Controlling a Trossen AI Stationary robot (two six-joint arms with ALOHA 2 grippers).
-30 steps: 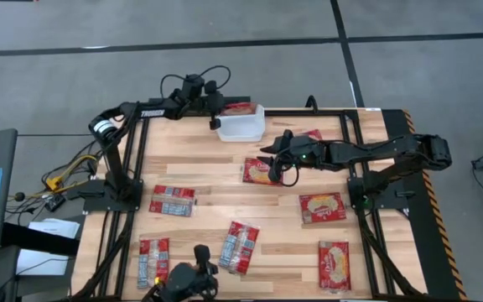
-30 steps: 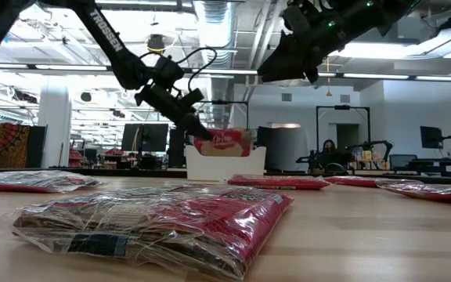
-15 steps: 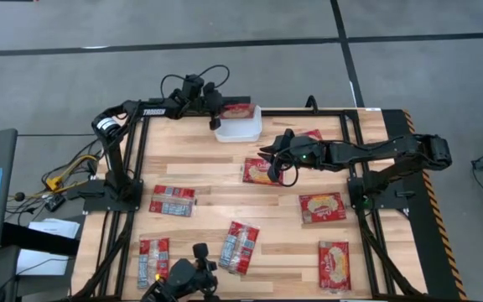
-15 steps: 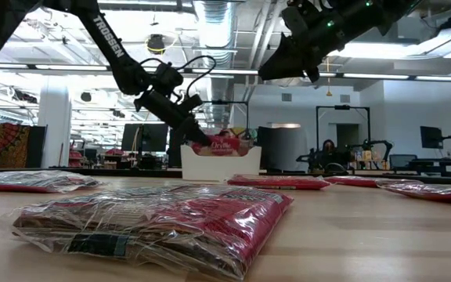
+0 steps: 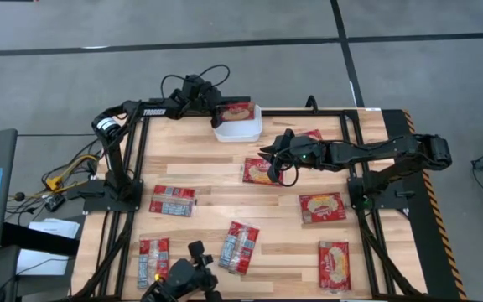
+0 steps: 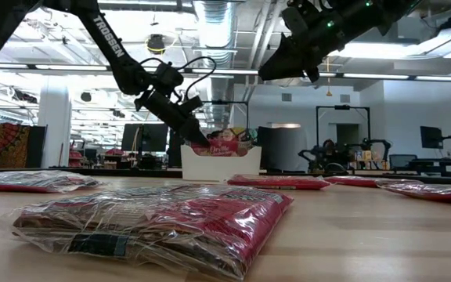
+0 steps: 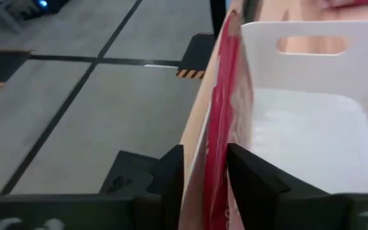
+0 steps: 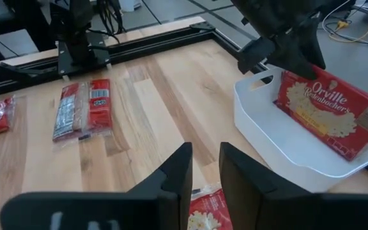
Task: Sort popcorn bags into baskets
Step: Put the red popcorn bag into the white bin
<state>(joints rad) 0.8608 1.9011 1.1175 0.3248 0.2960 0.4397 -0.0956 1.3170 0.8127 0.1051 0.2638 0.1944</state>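
You are looking at a wooden table [image 5: 225, 180] edged by black framing [image 5: 374, 111], with dark monitors [image 6: 138, 137] in the room behind.

- Desk [image 5: 208, 168]: pale wooden planks inside a black metal frame, standing on a grey floor [image 5: 409, 75].
- White basket [image 5: 238, 129] sat on the desk at the far edge, near the middle.
- Popcorn bags lay flat on the wood, well apart from each other.
- Print face up: one on the left side [image 5: 173, 200], one at the near left edge [image 5: 153, 258], one near the centre front [image 5: 238, 247].
- Oval picture face up: one in the middle [image 5: 257, 171], one right of centre [image 5: 322, 207], one at the near right [image 5: 334, 263].
- One more red bag [image 5: 312, 134] lay right of the basket, partly hidden.
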